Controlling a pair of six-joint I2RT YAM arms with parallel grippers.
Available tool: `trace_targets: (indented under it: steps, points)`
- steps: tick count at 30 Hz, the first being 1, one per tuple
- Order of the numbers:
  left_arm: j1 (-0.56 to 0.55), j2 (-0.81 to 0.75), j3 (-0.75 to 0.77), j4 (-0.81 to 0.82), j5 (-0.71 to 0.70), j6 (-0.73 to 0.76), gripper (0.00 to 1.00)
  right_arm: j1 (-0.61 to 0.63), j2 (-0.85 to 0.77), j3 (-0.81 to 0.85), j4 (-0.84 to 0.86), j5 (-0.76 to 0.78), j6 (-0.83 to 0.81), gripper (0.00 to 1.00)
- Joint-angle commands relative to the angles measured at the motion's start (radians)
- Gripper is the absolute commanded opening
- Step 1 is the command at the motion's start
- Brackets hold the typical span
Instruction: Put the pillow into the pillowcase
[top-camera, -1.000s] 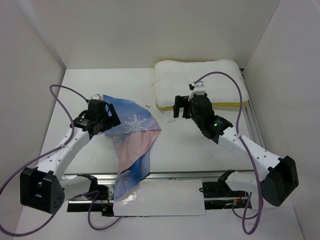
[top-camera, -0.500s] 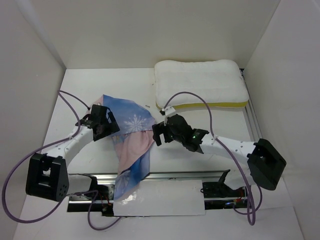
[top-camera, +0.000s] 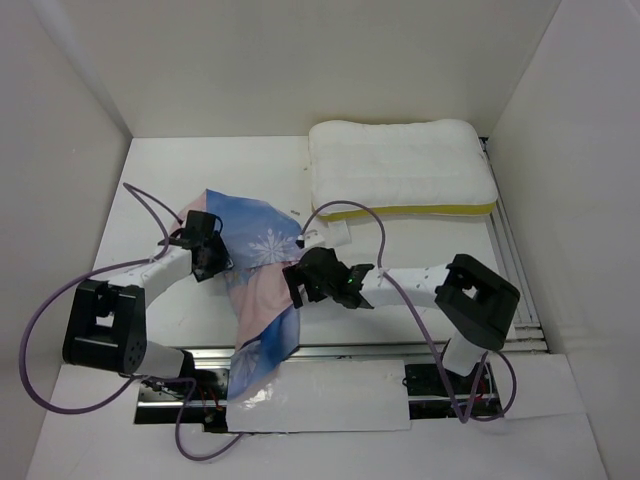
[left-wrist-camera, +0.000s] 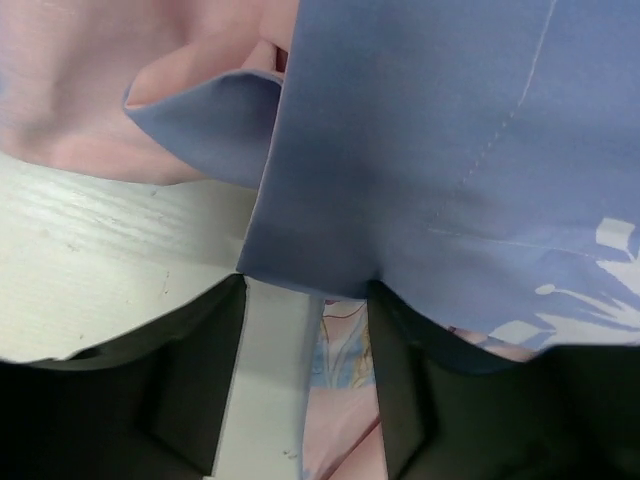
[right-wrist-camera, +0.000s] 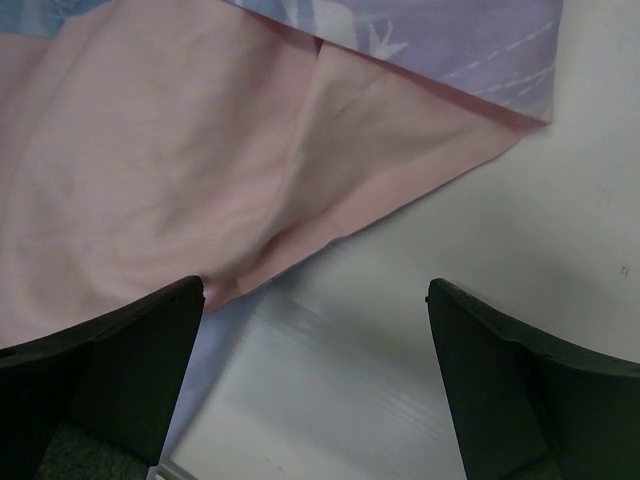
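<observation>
Left arm lies low along the tabletop (top-camera: 160, 170), left tool (left-wrist-camera: 305, 300) with jaws apart at the blue hem of the crumpled pillowcase (top-camera: 262, 250). Right arm reaches left, right tool (right-wrist-camera: 315, 300) spread wide over its pink corner. Pillow (top-camera: 400, 175) sits back right.

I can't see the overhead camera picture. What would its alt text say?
Seen from above, a crumpled blue-and-pink pillowcase lies on a white table, with two robot arms reaching in: the left pincer at its left edge, the right pincer, open, at its right edge. A plump white pillow with a yellow strip lies apart at the back right.
</observation>
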Motion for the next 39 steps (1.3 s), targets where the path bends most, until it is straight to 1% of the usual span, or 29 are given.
trace_targets:
  steps: [1, 3, 4, 5, 6, 7, 8, 9, 13, 16, 18, 19, 20, 21, 22, 23, 26, 28, 31, 34, 35, 36, 37, 38, 39]
  points:
    - [0.014, 0.037, -0.002, 0.056, -0.009, 0.004, 0.59, 0.017, 0.030, 0.089, -0.034, 0.076, 0.045, 1.00]
    - [0.014, 0.048, -0.002, 0.056, -0.009, 0.004, 0.52, 0.026, 0.042, 0.102, -0.034, 0.087, 0.054, 1.00]
    - [0.014, 0.048, 0.007, 0.056, -0.009, 0.004, 0.42, 0.026, 0.051, 0.111, -0.034, 0.087, 0.054, 1.00]
    - [0.014, 0.048, 0.008, 0.056, -0.009, 0.004, 0.35, 0.026, 0.065, 0.111, -0.034, 0.087, 0.054, 1.00]
    - [0.014, 0.048, 0.008, 0.056, -0.020, 0.004, 0.26, 0.026, 0.065, 0.122, -0.034, 0.075, 0.054, 1.00]
    - [0.014, 0.048, 0.020, 0.056, -0.029, 0.004, 0.14, 0.026, 0.082, 0.140, -0.034, 0.075, 0.066, 1.00]
    - [0.014, 0.048, 0.029, 0.035, -0.040, -0.011, 0.00, 0.026, 0.102, 0.152, -0.057, 0.087, 0.077, 1.00]
    - [0.014, 0.039, 0.050, 0.000, -0.049, -0.011, 0.00, 0.026, 0.114, 0.163, -0.066, 0.087, 0.077, 1.00]
    - [0.014, -0.029, 0.086, -0.052, -0.093, -0.037, 0.00, 0.005, 0.174, 0.204, -0.090, 0.081, 0.114, 1.00]
    - [0.014, -0.124, 0.109, -0.089, -0.123, -0.048, 0.00, -0.006, 0.222, 0.229, -0.131, 0.071, 0.126, 0.96]
    - [0.014, -0.182, 0.118, -0.102, -0.145, -0.048, 0.00, -0.018, 0.240, 0.243, -0.151, 0.081, 0.135, 0.79]
    - [0.014, -0.213, 0.118, -0.102, -0.146, -0.048, 0.00, -0.018, 0.240, 0.252, -0.165, 0.081, 0.135, 0.68]
    - [0.023, -0.275, 0.127, -0.102, -0.146, -0.048, 0.00, -0.018, 0.240, 0.252, -0.174, 0.105, 0.135, 0.50]
    - [0.023, -0.306, 0.139, -0.102, -0.146, -0.048, 0.00, -0.027, 0.219, 0.252, -0.185, 0.123, 0.135, 0.24]
    - [0.023, -0.334, 0.139, -0.102, -0.146, -0.048, 0.00, -0.027, 0.202, 0.252, -0.197, 0.143, 0.135, 0.10]
    - [0.023, -0.386, 0.139, -0.102, -0.146, -0.048, 0.00, -0.037, 0.187, 0.252, -0.197, 0.192, 0.135, 0.00]
    - [0.023, -0.431, 0.120, -0.092, -0.121, -0.048, 0.00, -0.037, 0.101, 0.217, -0.188, 0.251, 0.100, 0.00]
    - [0.023, -0.431, 0.110, -0.092, -0.084, -0.048, 0.00, -0.046, 0.040, 0.194, -0.177, 0.275, 0.060, 0.00]
    - [0.023, -0.367, 0.087, -0.070, 0.015, -0.016, 0.00, -0.078, -0.017, 0.194, -0.217, 0.344, 0.005, 0.00]
    - [-0.005, -0.317, 0.040, -0.022, 0.097, 0.026, 0.01, -0.127, -0.048, 0.194, -0.226, 0.358, -0.078, 0.00]
    - [-0.014, -0.290, 0.026, -0.008, 0.113, 0.035, 0.04, -0.141, -0.060, 0.194, -0.226, 0.358, -0.095, 0.00]
    - [-0.031, -0.279, -0.003, 0.007, 0.139, 0.053, 0.11, -0.155, -0.061, 0.194, -0.226, 0.348, -0.136, 0.00]
    - [-0.031, -0.279, -0.020, 0.039, 0.152, 0.064, 0.18, -0.176, -0.070, 0.185, -0.214, 0.348, -0.155, 0.00]
    - [-0.055, -0.265, -0.034, 0.052, 0.152, 0.064, 0.25, -0.185, -0.070, 0.185, -0.214, 0.335, -0.168, 0.00]
    - [-0.055, -0.265, -0.063, 0.067, 0.164, 0.087, 0.39, -0.198, -0.070, 0.185, -0.214, 0.335, -0.191, 0.00]
